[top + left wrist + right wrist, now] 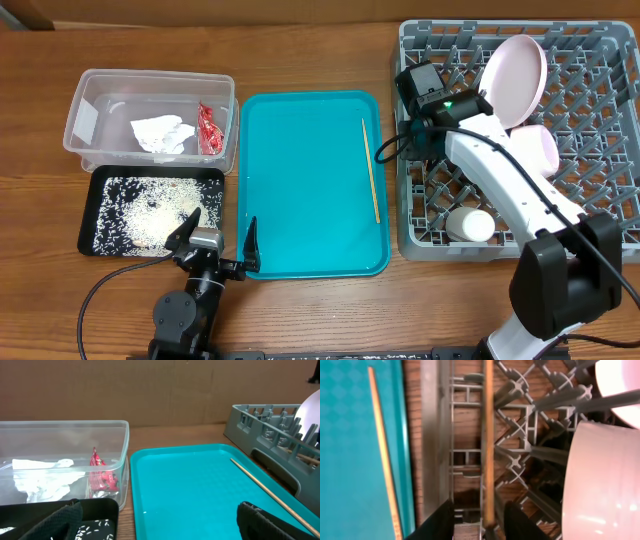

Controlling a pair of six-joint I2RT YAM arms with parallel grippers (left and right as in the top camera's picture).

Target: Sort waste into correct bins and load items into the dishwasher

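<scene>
Left gripper (218, 238): spread wide and holding nothing. One finger (62, 520) is over the near right corner of the black tray (212, 182), the other over the near left corner of the teal tray (300, 180).
Right gripper (480, 508): low over the left side of the dish rack (590, 60), its fingers (442, 520) only a little apart.
Rack chopstick (488, 435): runs between the right fingers and out across the pegs. A gap shows on either side of it, so no squeeze is visible.
Tray chopstick (370, 170): lies lengthwise on the teal tray, near its right edge.
Clear tub (90, 110): holds the paper napkin (160, 135), with the foil wrapper (208, 128) by its right wall.
Rice (140, 220): scattered over the black tray's floor, just in front of the tub.
Plate (515, 75): stands tilted among the far pegs.
Bowl (540, 148): just in front of the plate.
Cup (470, 225): in the rack's near left part.
</scene>
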